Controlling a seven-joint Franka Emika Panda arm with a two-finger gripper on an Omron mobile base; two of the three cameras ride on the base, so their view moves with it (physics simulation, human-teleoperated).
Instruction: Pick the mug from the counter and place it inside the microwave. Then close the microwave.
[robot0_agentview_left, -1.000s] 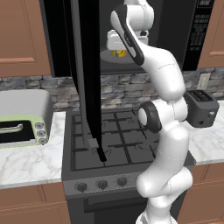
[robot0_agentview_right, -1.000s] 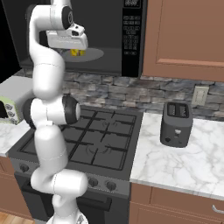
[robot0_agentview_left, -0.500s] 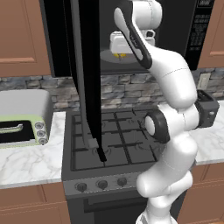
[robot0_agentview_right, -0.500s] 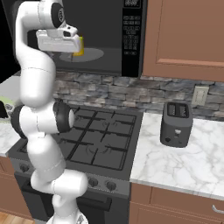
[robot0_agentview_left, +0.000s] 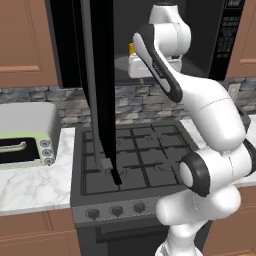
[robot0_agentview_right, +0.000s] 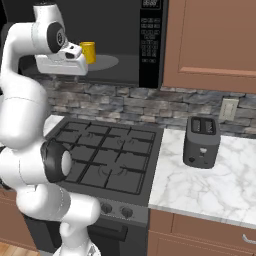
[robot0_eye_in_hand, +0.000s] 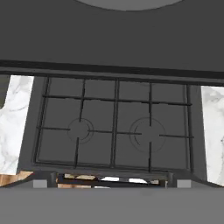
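One yellow mug (robot0_agentview_left: 131, 49) peeks out behind the white hand in the left base view, standing inside the microwave (robot0_agentview_left: 200, 35), whose tall dark door (robot0_agentview_left: 102, 90) hangs wide open over the stovetop (robot0_agentview_left: 135, 160). A pale green toaster oven (robot0_agentview_left: 25, 145) sits on the bench (robot0_agentview_left: 35, 185) at left.

From the right base view, the mug (robot0_agentview_right: 88, 52) stands upright on the grey turntable (robot0_agentview_right: 102, 61), just beyond the end effector (robot0_agentview_right: 80, 52), apart from it. A dark toaster (robot0_agentview_right: 201, 142) rests on the bench (robot0_agentview_right: 210, 185).

Looking through the hand view, the stovetop (robot0_eye_in_hand: 114, 127) lies below the microwave's floor (robot0_eye_in_hand: 113, 35); the fingers are spread wide, holding nothing.
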